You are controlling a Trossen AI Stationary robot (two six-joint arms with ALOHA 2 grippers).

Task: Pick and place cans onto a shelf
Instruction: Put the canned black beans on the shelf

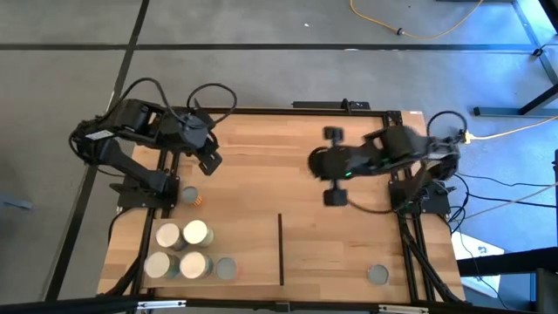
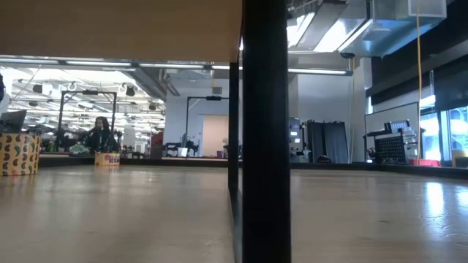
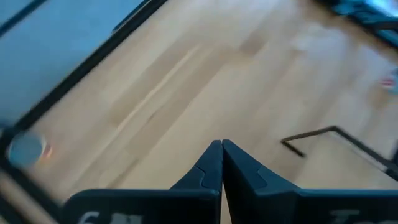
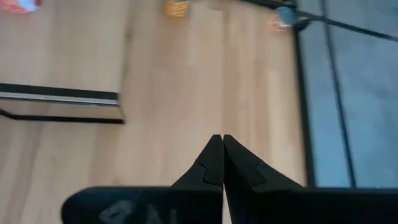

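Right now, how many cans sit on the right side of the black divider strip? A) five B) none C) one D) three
C: the high view shows a single grey-topped can alone right of the black strip, near the table's front edge; the other cans cluster on the left side.

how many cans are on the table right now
8 cans: five clustered in the near-left corner, one by the left arm's base, one in the far-left corner, one alone near-right. Others may be hidden.
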